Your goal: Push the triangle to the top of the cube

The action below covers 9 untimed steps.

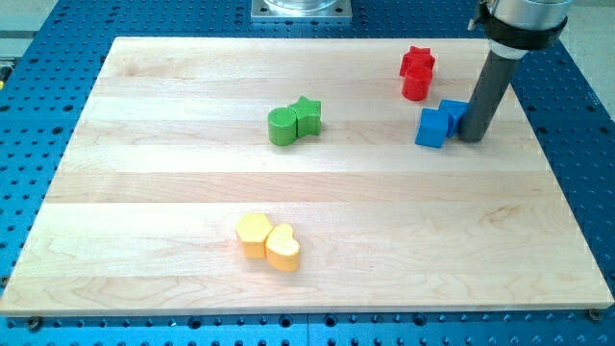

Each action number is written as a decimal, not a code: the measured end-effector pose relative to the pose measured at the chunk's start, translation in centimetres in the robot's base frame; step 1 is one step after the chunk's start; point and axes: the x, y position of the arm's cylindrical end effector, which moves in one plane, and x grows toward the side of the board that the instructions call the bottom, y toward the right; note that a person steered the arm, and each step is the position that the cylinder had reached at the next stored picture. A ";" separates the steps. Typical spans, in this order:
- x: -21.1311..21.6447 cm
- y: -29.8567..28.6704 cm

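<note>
A blue cube (pixel 431 128) lies at the view's upper right of the wooden board (pixel 192 240). A second blue block (pixel 452 111), probably the triangle, touches the cube's upper right side and is partly hidden by the rod. My tip (pixel 473 138) rests on the board just to the right of these two blue blocks, against the second one. The dark rod rises from there toward the view's top right.
A red star (pixel 418 60) and a red cylinder (pixel 415 86) sit together above the blue blocks. A green cylinder (pixel 282 127) and a green star (pixel 307 115) touch near the upper middle. A yellow hexagon (pixel 253 234) and a yellow heart (pixel 282 248) touch at the lower middle.
</note>
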 end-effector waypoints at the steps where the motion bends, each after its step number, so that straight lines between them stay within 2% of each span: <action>1: -2.0 1.2; 3: -2.5 1.2; 4: -0.3 1.5; 5: 1.0 -0.9; 7: -1.3 -3.2; 9: -4.2 3.5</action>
